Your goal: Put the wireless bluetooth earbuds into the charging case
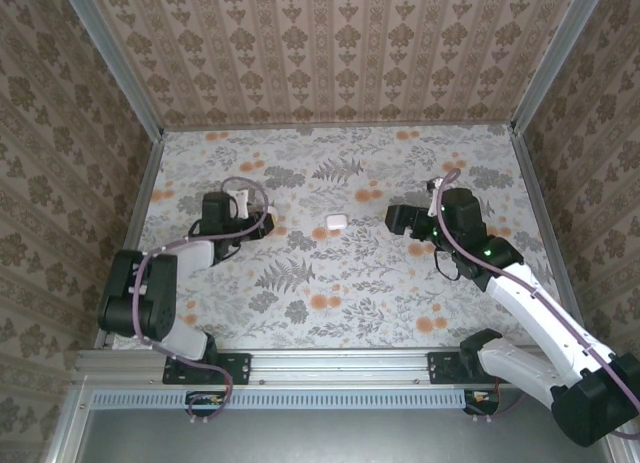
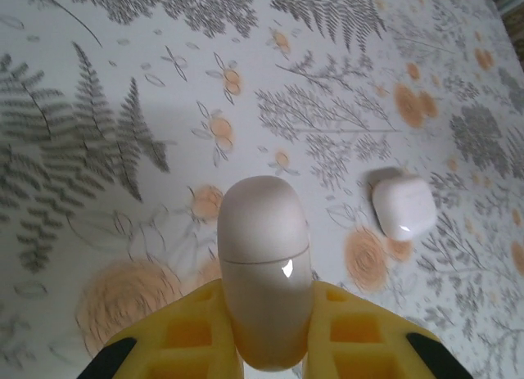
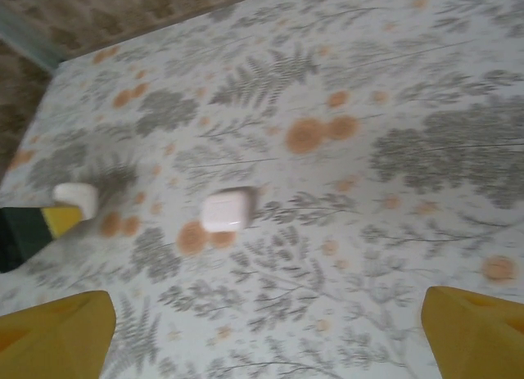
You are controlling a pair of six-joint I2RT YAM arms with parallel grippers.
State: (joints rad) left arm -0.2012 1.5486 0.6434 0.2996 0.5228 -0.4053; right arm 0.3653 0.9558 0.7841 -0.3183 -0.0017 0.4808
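While the left fingers [image 2: 192, 334] pinch a white oblong lump [image 2: 264, 248] with a thin seam, probably to present it upright, the right fingers [image 3: 53, 334] stand spread wide, seemingly ready to take the charging case [image 3: 227, 209]. The case lies on the desk [image 2: 98, 109] ahead of the right fingers and well apart from the left fingers. It is a glossy white rounded square that appears closed.

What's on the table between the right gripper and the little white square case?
Nothing, just bare flowery table between the right gripper and the charging case, seen from above.
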